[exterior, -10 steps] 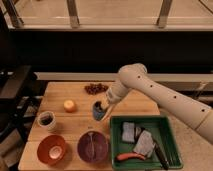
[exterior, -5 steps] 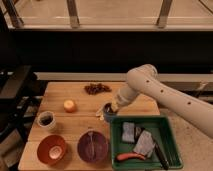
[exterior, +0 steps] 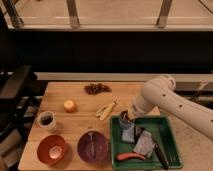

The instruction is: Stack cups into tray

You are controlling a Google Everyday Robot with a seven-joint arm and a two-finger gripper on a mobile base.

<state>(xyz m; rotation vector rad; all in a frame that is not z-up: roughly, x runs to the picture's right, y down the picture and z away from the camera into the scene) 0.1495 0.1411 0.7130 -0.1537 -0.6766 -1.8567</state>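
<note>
Now fingers (exterior: 126,118) clamped on cup (exterior: 125,118), over tray (exterior: 172,145)

White arm (exterior: 165,97) ends in a gripper (exterior: 125,118), over the green tray (exterior: 170,131); a light blue cup (exterior: 128,134), grey cloth (exterior: 145,145) and an orange-red item (exterior: 128,156) lie inside. On the pale wood table (exterior: 60,95): an orange bowl (exterior: 52,149), purple bowl (exterior: 93,146), white cup (exterior: 47,120), yellow-orange fruit (exterior: 69,105), dark reddish grapes (exterior: 97,88)

Crowded tray, open tabletop at the back left

The gripper (exterior: 126,119), shut, hangs over the green tray's (exterior: 170,131) back-left corner, where cups (exterior: 127,131), grey cloth (exterior: 145,145) and carrot (exterior: 129,156) crowd it; bananas (exterior: 106,110) lie just beside it.
</note>
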